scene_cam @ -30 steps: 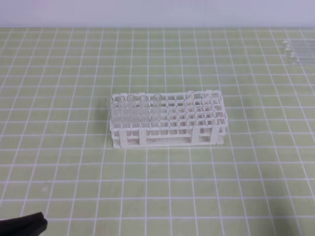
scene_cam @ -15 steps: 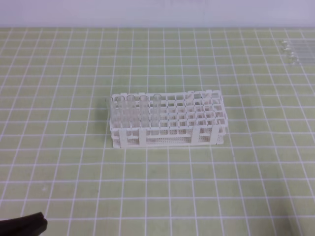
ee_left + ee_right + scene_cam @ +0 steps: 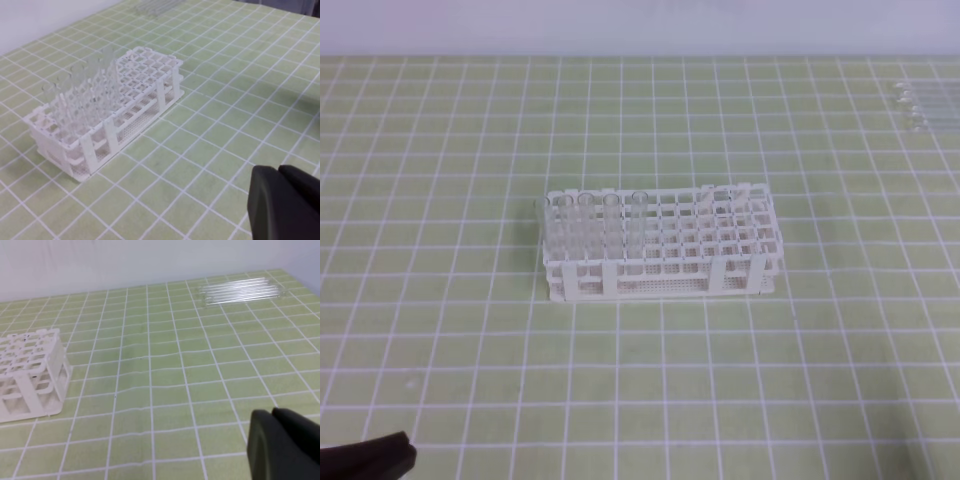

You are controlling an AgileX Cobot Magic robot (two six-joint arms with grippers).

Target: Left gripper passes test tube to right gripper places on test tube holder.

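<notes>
While both grippers — left gripper (image 3: 285,202) and right gripper (image 3: 282,442) — are seen closed on nothing, no pickup is yet begun. Loose test tubes (image 3: 242,290) lie at the surface's far right edge, well apart from the test tube holder (image 3: 665,275) — wide open mat is left between.

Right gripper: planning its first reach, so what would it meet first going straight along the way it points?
Probably bare green grid mat; the right gripper points between the white rack and the loose glass tubes. Depth unclear.
</notes>
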